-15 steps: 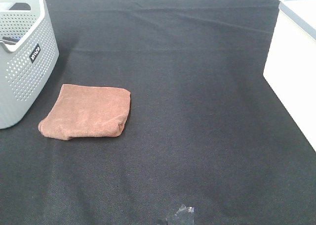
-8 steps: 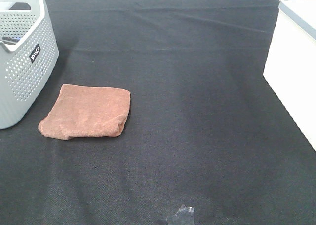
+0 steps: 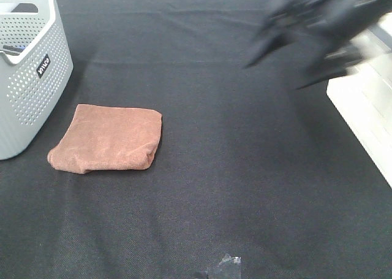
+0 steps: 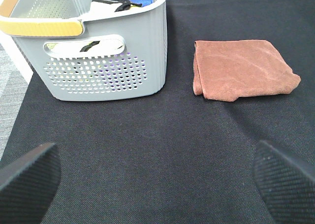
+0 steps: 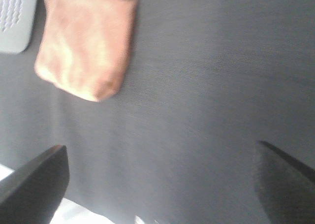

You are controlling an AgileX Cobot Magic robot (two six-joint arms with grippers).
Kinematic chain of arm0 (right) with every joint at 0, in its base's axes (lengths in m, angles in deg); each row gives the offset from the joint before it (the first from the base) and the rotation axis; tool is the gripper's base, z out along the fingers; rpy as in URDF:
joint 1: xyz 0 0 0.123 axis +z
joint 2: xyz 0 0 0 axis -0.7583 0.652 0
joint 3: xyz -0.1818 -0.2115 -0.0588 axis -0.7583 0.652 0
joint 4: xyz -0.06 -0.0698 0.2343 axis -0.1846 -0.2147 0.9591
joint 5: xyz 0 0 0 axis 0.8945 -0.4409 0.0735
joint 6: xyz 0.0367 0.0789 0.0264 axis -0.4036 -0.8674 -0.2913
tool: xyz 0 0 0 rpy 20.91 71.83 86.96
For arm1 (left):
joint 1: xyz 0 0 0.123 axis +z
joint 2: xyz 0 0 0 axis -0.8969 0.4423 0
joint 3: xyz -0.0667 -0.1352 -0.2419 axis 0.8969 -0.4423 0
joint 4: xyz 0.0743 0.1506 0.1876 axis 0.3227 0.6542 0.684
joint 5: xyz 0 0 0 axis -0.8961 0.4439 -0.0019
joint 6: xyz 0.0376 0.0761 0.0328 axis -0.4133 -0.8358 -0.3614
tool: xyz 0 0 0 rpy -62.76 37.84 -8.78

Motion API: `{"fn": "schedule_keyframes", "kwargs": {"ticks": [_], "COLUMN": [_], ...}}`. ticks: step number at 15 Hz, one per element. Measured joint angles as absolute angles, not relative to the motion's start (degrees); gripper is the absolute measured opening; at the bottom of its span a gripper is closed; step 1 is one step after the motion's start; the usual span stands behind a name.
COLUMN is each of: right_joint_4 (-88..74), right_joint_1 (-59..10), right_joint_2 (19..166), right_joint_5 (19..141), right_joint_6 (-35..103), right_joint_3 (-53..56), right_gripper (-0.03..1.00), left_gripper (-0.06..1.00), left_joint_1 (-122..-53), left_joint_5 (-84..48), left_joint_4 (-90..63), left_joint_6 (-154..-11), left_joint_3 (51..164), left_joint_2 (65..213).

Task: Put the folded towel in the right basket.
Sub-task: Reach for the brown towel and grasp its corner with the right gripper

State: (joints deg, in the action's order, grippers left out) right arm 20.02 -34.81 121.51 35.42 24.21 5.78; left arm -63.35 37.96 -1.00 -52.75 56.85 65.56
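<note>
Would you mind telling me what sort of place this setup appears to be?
Probably a robot test bench: a black cloth-covered table, a folded brown towel and a grey perforated basket.

Towel (image 3: 107,138) nappy cloth; basket (image 3: 30,83) perforated plastic (matt); tablecloth (image 3: 245,187) woven.

Robot test bench, black cloth tabletop (image 3: 245,168), grey perforated basket (image 3: 30,76)

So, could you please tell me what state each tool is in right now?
Left tool: open, holding nothing.
Right tool: open, holding nothing.
</note>
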Motion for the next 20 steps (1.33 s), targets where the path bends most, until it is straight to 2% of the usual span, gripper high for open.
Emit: {"fn": "schedule_keyframes", "kwargs": {"ticks": [1, 6, 11, 15, 18, 20], "right_joint_4": [20.0, 35.3, 40.2, 42.0, 46.0, 49.0], "right_joint_1": [-34.8, -32.7, -32.7, -31.5, -24.7, -18.6], "right_joint_2": [121.5, 146.0, 155.8, 157.3, 159.6, 162.8], "right_joint_5": [35.4, 35.5, 36.9, 37.4, 41.8, 42.1], "right_joint_6": [24.2, 33.0, 36.1, 35.8, 34.9, 34.1], "right_joint_3": [5.8, -9.2, -11.0, -11.7, -13.4, -18.3], "right_gripper": [0.96, 0.96, 0.95, 0.95, 0.9, 0.89], "left_gripper": [0.99, 0.99, 0.99, 0.99, 0.99, 0.99], "left_joint_1": [-63.3, -63.3, -63.3, -63.3, -63.3, -63.3], "left_joint_5": [38.0, 38.0, 38.0, 38.0, 38.0, 38.0], "left_joint_4": [-1.0, -1.0, -1.0, -1.0, -1.0, -1.0], "left_joint_6": [-52.7, -52.7, -52.7, -52.7, -52.7, -52.7], "left_joint_3": [56.9, 56.9, 56.9, 56.9, 56.9, 56.9], "left_joint_2": [65.6, 65.6, 65.6, 65.6, 65.6, 65.6]}}
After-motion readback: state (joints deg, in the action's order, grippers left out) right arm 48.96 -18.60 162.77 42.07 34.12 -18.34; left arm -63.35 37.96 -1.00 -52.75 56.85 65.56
